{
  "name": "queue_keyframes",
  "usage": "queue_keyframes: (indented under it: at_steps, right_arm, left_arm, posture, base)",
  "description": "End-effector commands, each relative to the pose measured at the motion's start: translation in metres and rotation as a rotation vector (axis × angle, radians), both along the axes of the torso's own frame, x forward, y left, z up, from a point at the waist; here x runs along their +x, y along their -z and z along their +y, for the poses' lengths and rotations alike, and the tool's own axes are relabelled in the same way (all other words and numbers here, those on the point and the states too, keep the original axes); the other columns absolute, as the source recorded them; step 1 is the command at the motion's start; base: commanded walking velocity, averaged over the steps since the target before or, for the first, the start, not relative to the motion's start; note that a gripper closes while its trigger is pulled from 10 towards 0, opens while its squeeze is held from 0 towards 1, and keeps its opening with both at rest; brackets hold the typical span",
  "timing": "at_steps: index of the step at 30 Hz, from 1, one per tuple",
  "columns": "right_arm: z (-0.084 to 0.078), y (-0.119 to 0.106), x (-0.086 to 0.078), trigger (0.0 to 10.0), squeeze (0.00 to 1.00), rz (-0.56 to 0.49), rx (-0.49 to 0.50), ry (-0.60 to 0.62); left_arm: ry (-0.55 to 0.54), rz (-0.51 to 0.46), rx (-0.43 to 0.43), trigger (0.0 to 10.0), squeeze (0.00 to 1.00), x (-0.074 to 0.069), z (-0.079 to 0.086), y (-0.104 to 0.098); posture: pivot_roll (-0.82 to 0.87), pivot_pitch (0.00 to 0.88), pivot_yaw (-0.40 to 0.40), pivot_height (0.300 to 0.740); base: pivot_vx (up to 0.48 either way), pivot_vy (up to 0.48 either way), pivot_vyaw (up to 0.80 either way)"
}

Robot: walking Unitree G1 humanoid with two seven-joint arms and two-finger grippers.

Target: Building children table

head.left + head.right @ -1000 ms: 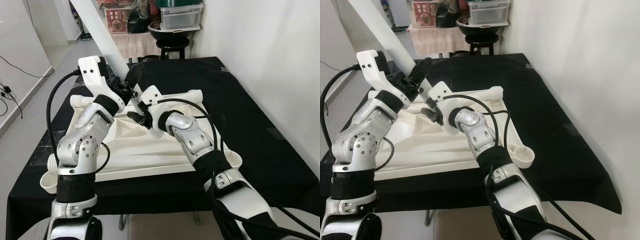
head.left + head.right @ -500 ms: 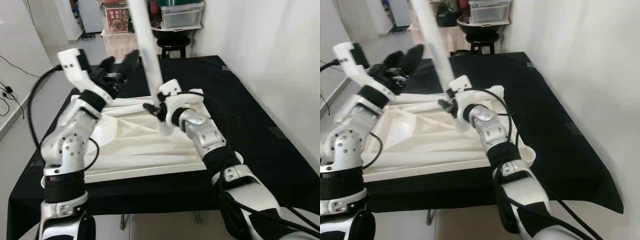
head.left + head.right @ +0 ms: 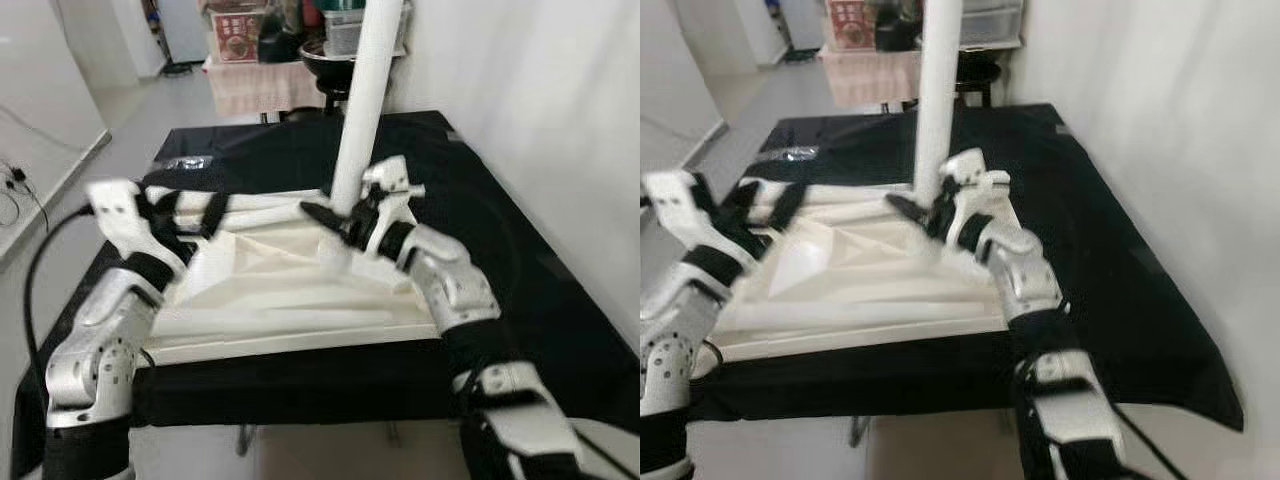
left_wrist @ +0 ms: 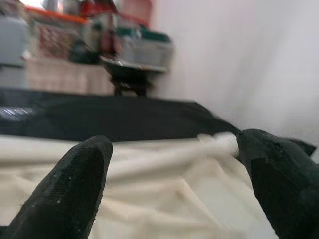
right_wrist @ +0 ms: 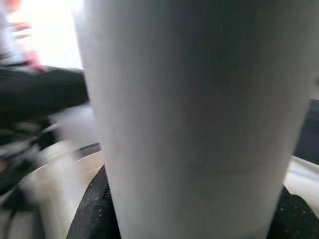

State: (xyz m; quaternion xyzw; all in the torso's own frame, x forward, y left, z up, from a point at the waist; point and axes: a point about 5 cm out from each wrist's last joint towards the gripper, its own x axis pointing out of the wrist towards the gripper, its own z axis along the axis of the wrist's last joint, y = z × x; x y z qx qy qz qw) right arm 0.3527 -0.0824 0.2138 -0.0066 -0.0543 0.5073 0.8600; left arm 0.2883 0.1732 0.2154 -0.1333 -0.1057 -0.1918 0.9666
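White table leg (image 3: pixel 362 110) held near upright in the air above upturned white tabletop (image 3: pixel 270 290), on black-draped counter (image 3: pixel 540 300). Right gripper (image 3: pixel 335 222) jaws pinching leg near its base. Left gripper (image 3: pixel 190 212) over tabletop's far left edge, jaws spread, holding nothing. Views motion-blurred.
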Motion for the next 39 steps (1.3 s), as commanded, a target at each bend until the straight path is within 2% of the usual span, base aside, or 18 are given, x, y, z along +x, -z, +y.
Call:
queue_keyframes:
  at_steps: [1, 4, 8, 9, 10, 11, 21, 24, 32, 34, 35, 39]
  right_arm:
    - [-0.002, -0.008, -0.006, 10.0, 0.0, -0.049, -0.008, -0.067]
    - [-0.002, -0.007, -0.01, 10.0, 0.0, -0.049, -0.015, -0.126]
    - [-0.003, -0.007, -0.012, 10.0, 0.0, -0.049, -0.016, -0.146]
    - [-0.005, -0.005, -0.018, 10.0, 0.0, -0.053, -0.042, -0.208]
    - [-0.005, -0.005, -0.018, 10.0, 0.0, -0.053, -0.042, -0.208]
    - [-0.008, -0.003, -0.021, 10.0, 0.0, -0.051, -0.065, -0.244]
    - [-0.016, 0.001, -0.023, 10.0, 0.0, -0.037, -0.116, -0.277]
    - [-0.016, 0.005, -0.019, 10.0, 0.0, -0.018, -0.143, -0.293]
    - [-0.011, 0.004, -0.013, 10.0, 0.0, 0.001, -0.121, -0.316]
    - [-0.006, 0.002, -0.008, 10.0, 0.0, 0.001, -0.123, -0.306]
    - [-0.006, 0.002, -0.008, 10.0, 0.0, 0.001, -0.123, -0.306]
    - [-0.006, -0.003, 0.001, 10.0, 0.0, -0.003, -0.112, -0.265]
  left_arm:
    - [0.072, 0.006, 0.025, 10.0, 0.0, -0.004, -0.013, 0.003]
    - [0.114, 0.023, 0.042, 10.0, 0.0, -0.008, -0.02, 0.008]
    - [0.117, 0.033, 0.046, 10.0, 0.0, -0.009, -0.021, 0.011]
    - [0.156, 0.067, 0.119, 10.0, 0.0, -0.012, -0.027, 0.021]
    - [0.156, 0.067, 0.119, 10.0, 0.0, -0.012, -0.027, 0.021]
    - [0.192, 0.088, 0.182, 10.0, 0.0, -0.017, -0.031, 0.028]
    - [0.21, 0.103, 0.243, 10.0, 0.0, -0.026, -0.031, 0.033]
    - [0.196, 0.107, 0.268, 10.0, 0.0, -0.028, -0.031, 0.034]
    - [0.166, 0.123, 0.312, 10.0, 0.0, -0.034, -0.028, 0.037]
    - [0.13, 0.132, 0.362, 10.0, 0.0, -0.044, -0.019, 0.038]
    - [0.13, 0.132, 0.362, 10.0, 0.0, -0.044, -0.019, 0.038]
    - [0.098, 0.144, 0.402, 10.0, 0.0, -0.058, -0.011, 0.04]
  posture:
    - [-0.06, 0.0, 0.062, 0.74]
    - [-0.06, 0.0, 0.064, 0.74]
    - [-0.06, 0.0, 0.064, 0.74]
    - [-0.06, 0.0, 0.064, 0.74]
    - [-0.06, 0.0, 0.064, 0.74]
    - [-0.06, 0.0, 0.068, 0.74]
    - [-0.06, 0.004, 0.077, 0.74]
    - [-0.07, 0.032, 0.074, 0.74]
    - [-0.06, 0.092, 0.072, 0.74]
    - [-0.04, 0.141, 0.073, 0.74]
    - [-0.04, 0.141, 0.073, 0.74]
    - [-0.02, 0.184, 0.079, 0.74]
  base:
    - [0.0, -0.48, 0.0]
    - [0.0, -0.48, 0.0]
    - [0.0, -0.48, 0.0]
    - [0.0, 0.0, 0.0]
    - [0.0, 0.0, 0.0]
    - [0.0, 0.0, 0.0]
    - [0.0, 0.0, 0.0]
    - [0.0, 0.0, 0.0]
    - [0.0, 0.0, 0.0]
    - [0.0, 0.0, 0.0]
    - [0.0, 0.0, 0.0]
    - [0.0, 0.0, 0.0]
